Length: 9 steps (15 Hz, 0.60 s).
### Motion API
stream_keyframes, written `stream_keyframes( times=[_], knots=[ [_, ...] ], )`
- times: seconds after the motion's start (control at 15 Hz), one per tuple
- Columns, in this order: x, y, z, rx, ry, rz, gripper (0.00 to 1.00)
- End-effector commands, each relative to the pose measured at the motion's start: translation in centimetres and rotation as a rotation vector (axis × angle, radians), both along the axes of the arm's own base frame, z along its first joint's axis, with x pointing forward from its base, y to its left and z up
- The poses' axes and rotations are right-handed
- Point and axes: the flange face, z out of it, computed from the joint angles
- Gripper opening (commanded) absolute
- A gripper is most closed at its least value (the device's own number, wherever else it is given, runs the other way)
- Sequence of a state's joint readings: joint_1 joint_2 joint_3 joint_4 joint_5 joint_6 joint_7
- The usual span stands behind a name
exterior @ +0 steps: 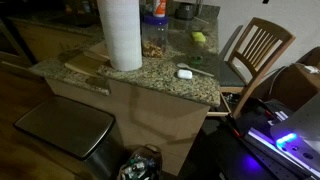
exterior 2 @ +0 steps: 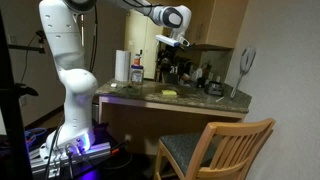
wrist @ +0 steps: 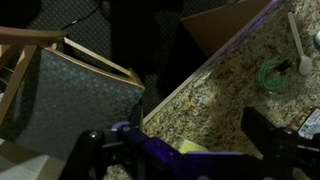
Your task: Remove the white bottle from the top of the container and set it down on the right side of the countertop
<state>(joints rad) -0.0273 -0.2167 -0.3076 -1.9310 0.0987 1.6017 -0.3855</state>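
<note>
gripper (exterior 2: 172, 42) upper centre, fingers wide apart, nothing between | bottle (exterior: 157, 6) on jar (exterior: 154, 40) lid, top centre | paper roll (exterior: 122, 35) just beside | worktop (exterior: 150, 73)

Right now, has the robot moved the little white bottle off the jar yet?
Nothing looks done yet: the white bottle sits on top of the container in an exterior view. In hand: the gripper hangs high over the countertop, its fingers open and empty in the wrist view. Left: reach the bottle, grab it, lift it off, and set it on the countertop's right side.
</note>
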Motion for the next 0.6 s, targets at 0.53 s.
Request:
stream_keyframes(
  times=[0.53],
  knots=[
    [4.0,15.7,6.3,-0.154,-0.154,0.302,1.00]
  ],
)
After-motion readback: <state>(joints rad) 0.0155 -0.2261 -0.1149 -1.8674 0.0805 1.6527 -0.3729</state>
